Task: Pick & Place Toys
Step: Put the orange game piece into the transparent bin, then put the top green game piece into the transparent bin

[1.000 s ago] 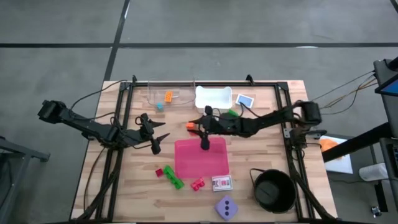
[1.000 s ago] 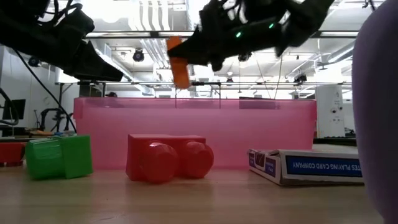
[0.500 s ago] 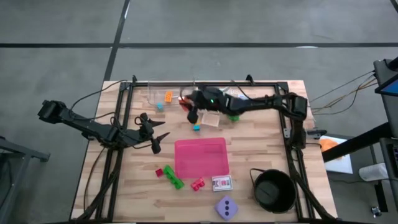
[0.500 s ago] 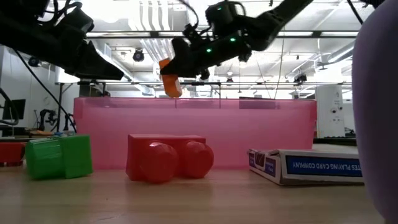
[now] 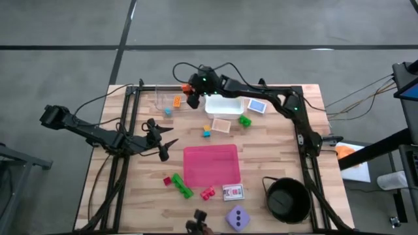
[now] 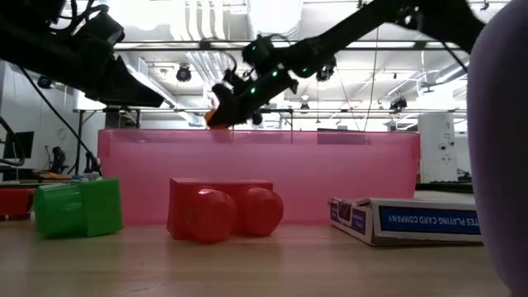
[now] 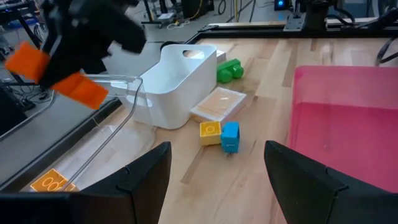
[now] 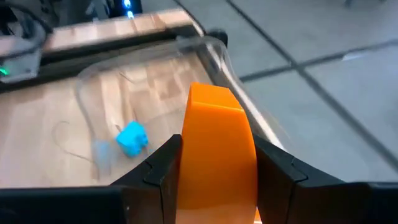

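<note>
Two arms: I have the left one waiting and the right one working, so I read the table left to right from the pink mat (image 5: pixel 211 165).
Left gripper (image 5: pixel 168 147): parked just left of the mat, fingers spread wide with nothing between them; its own camera shows bare wood in the gap.
Clear tray (image 5: pixel 177 99): beyond the mat's far-left corner, at the table's back rail; an orange brick and a small blue piece already lie in it.
Right gripper (image 5: pixel 190 91): reached across to the tray's right end, jaws narrowed onto an orange brick (image 8: pixel 216 146); the brick sits squarely between the two fingers and hangs above the tray.
White tub (image 5: pixel 225 103): beyond the mat, just right of the tray, nothing visible in it.
Loose toys: a yellow-and-blue pair (image 5: pixel 206 130) and a green brick (image 5: pixel 245 121) just beyond the mat; red, green and pink bricks by its near-left corner; the lilac die (image 5: pixel 238 217) nearer than the mat.
Step in hand: I judge this as the carry ending, with the brick over the tray for release.
Next move: I would lower slightly, keep the brick inside the tray's walls, then spread the fingers and lift straight clear.
</note>
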Robot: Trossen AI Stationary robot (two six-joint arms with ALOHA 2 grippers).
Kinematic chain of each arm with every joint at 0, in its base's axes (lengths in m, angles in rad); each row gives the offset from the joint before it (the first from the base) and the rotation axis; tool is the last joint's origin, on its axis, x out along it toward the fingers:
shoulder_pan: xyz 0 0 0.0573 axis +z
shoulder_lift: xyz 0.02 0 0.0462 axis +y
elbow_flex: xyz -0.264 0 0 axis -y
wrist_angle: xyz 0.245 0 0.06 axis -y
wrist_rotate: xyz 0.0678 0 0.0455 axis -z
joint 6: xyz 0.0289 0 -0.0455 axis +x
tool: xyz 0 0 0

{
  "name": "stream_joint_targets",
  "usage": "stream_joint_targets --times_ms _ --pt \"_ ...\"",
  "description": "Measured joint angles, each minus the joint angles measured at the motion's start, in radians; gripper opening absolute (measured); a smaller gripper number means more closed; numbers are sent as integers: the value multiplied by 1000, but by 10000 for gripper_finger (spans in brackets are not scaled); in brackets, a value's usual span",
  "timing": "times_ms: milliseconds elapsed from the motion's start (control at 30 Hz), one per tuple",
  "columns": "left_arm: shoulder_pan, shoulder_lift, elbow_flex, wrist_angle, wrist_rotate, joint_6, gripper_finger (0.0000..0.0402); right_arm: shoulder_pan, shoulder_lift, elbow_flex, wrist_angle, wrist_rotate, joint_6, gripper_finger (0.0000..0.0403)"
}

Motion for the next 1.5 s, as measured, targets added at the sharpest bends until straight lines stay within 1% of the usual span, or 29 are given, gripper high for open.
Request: stream_joint_targets --times_ms 67,100,267,400,733,900,1033,1133,1300,1500 --pt "0 0 0 -3 0 0 259 -6 41 64 -56 -10 9 148" --pt "0 0 0 -3 0 0 259 -8 57 93 -86 -21 11 157" --pt "0 0 0 -4 0 5 259 -5 104 189 -149 -72 13 216" --pt "0 0 0 -4 0 5 259 -2 109 200 -152 -80 21 239" --pt "0 0 0 -4 0 4 259 0 102 201 -157 -80 39 274" --pt "0 0 -1 -4 0 4 259 1 77 200 -149 -77 18 285" --pt "0 0 -2 -4 0 5 259 14 51 199 -77 -79 9 286" --pt "0 0 -2 -5 0 5 259 33 42 199 25 -100 5 286" --pt "0 0 -7 -3 0 3 259 71 39 177 232 -110 2 286" --pt "0 0 -42 46 0 0 259 92 39 85 501 -132 20 286"
